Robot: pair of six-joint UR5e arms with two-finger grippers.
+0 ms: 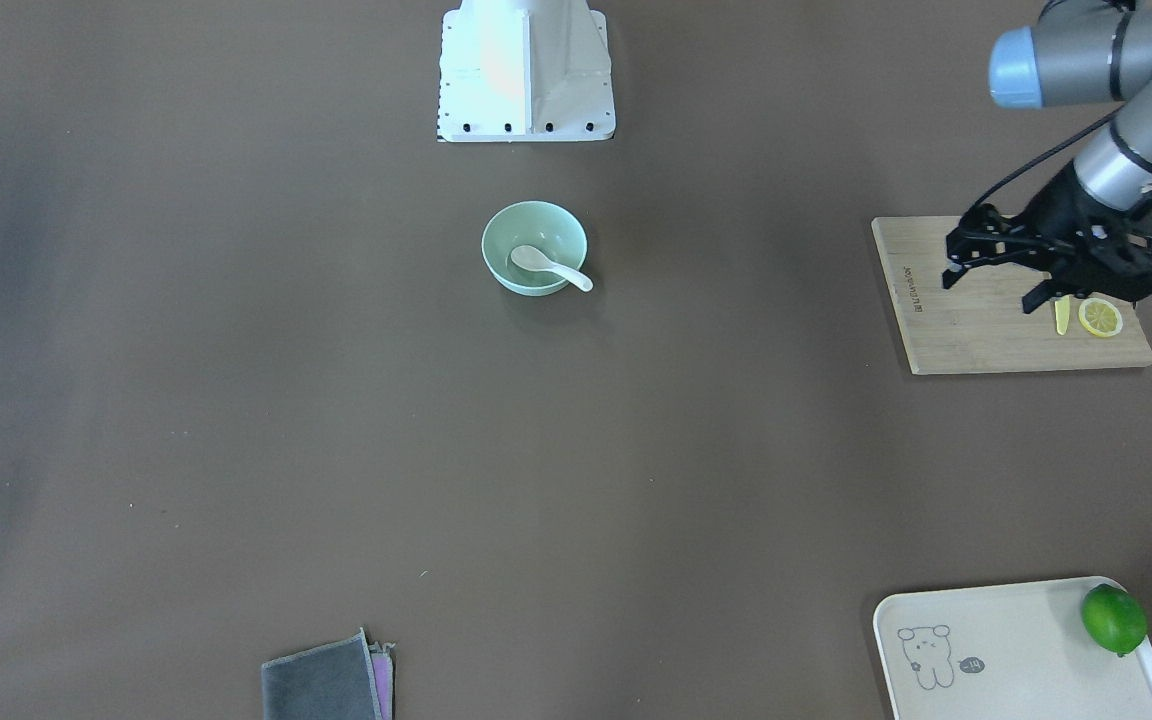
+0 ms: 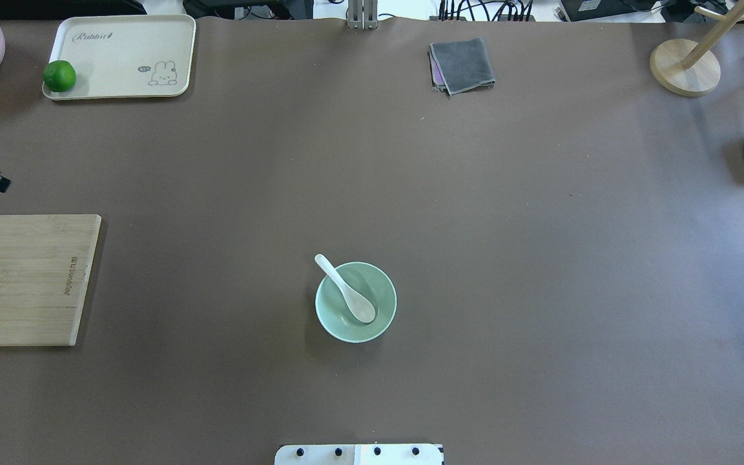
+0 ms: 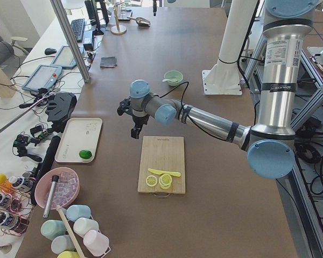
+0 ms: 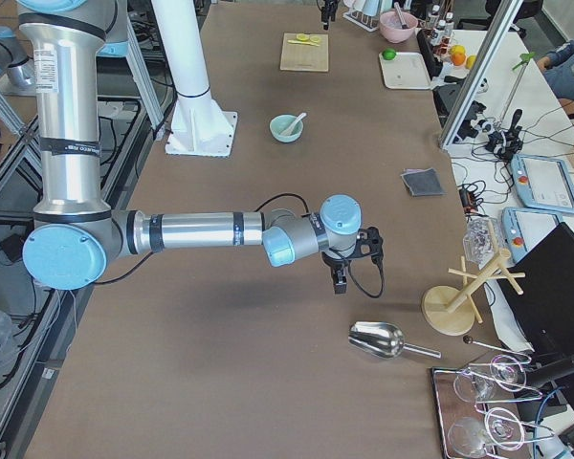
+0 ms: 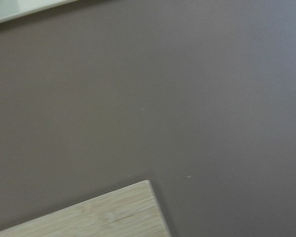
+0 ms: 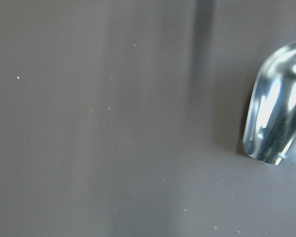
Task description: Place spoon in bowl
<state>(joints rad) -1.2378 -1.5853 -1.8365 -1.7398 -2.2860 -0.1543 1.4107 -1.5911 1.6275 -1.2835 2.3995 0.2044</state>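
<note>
The pale mint-green bowl stands on the brown table in front of the robot's base. The white spoon lies in it, scoop on the bottom and handle over the rim. Both also show in the overhead view, the bowl and the spoon. My left gripper hangs open and empty over the wooden cutting board, far from the bowl. My right gripper shows in the exterior left and right views, above the table near a metal scoop. It is open.
On the cutting board lie lemon slices and a slim yellow knife. A cream tray holds a lime. A folded grey cloth lies at the far edge. A metal scoop and a wooden stand are at the right end.
</note>
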